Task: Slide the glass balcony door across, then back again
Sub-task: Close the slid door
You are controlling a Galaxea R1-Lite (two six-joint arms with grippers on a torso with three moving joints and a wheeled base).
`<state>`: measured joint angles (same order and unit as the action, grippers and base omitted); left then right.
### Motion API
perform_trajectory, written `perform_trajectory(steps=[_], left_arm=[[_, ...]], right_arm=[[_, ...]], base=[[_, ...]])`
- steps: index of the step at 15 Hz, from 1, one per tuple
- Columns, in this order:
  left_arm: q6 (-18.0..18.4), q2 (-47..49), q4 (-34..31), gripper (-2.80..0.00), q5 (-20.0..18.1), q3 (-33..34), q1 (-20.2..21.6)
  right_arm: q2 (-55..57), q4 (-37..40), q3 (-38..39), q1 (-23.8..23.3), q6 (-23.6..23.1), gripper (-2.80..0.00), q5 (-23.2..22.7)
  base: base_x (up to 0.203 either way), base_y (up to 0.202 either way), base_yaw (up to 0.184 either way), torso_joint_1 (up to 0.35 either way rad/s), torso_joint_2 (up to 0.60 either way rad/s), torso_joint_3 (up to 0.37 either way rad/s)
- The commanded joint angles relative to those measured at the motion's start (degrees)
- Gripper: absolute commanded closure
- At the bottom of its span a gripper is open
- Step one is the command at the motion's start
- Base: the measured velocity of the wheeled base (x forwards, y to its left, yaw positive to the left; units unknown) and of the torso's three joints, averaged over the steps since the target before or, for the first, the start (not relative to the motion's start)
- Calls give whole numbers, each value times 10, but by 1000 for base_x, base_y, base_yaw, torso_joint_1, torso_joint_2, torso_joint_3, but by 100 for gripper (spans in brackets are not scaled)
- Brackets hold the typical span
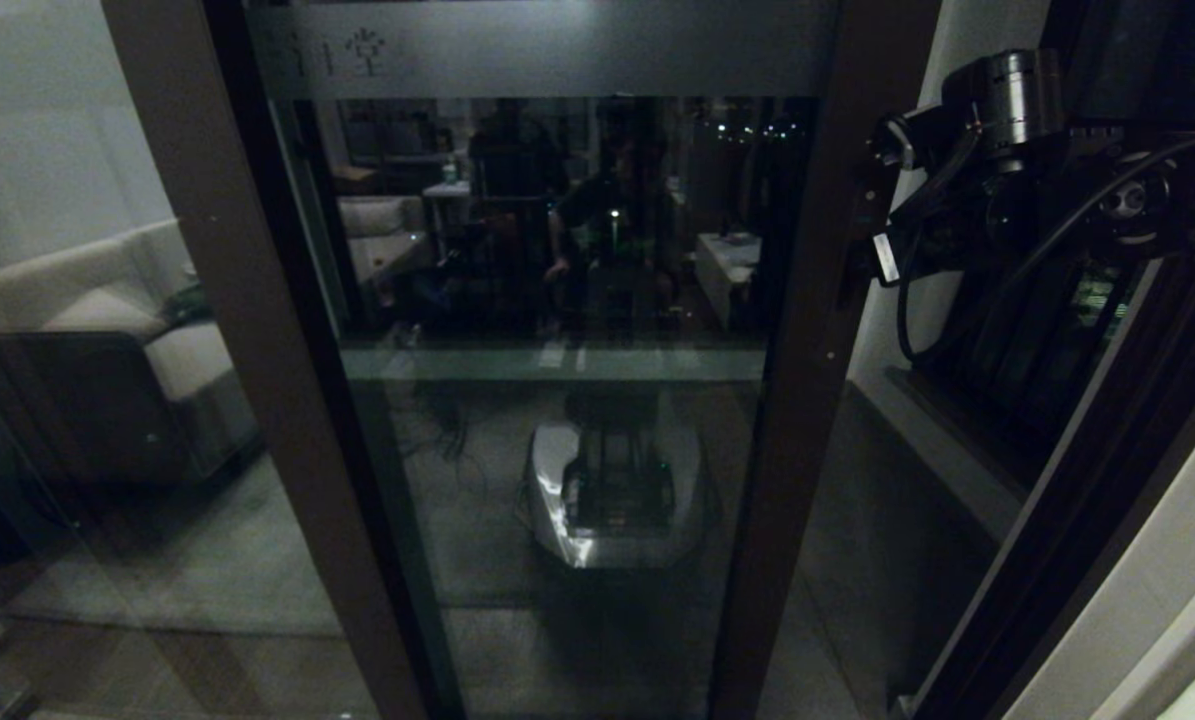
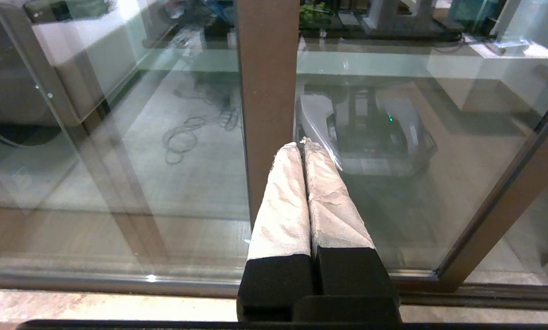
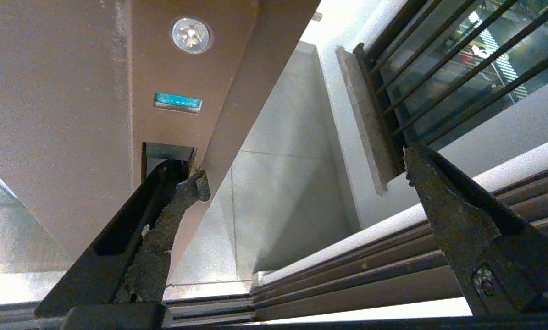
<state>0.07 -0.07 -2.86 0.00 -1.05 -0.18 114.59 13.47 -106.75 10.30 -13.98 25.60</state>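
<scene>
The glass balcony door (image 1: 807,350) fills the head view, a brown-framed pane with a frosted band (image 1: 547,60) across the top. My right gripper (image 1: 882,250) is at the door's right stile and stands open (image 3: 301,169). One of its fingers (image 3: 173,206) rests in the black recessed handle (image 3: 127,224) on the stile's edge; the other finger is out in free air. My left gripper (image 2: 301,144) is shut on nothing. Its white-wrapped fingers point at a brown stile (image 2: 267,91) low down near the floor track. It does not show in the head view.
A gap between the door's right stile and the wall shows the balcony floor (image 1: 857,560). A black-barred side window (image 1: 1037,330) stands close behind the right arm. At left, a handle-less glass panel (image 1: 77,350) shows a sofa. Floor tracks (image 3: 347,275) run below.
</scene>
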Motion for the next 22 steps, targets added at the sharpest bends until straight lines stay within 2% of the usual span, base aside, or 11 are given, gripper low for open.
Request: perform_trajectory(steps=[1,14,19,22], left_arm=[[0,0,0,0,0,0,0],[0,0,0,0,0,0,0],[-1,0,0,0,0,0,0],[0,0,0,0,0,0,0]], right_arm=[[11,0,-1,-7,-3,-280,3],[12,-9,5,-22,-12,-280,2],[-117,-8,91,17,-10,-280,-39],[-138,-8,106,29,-7,-280,-46]], base=[[0,0,0,0,0,0],[0,0,0,0,0,0],[0,0,0,0,0,0],[0,0,0,0,0,0]])
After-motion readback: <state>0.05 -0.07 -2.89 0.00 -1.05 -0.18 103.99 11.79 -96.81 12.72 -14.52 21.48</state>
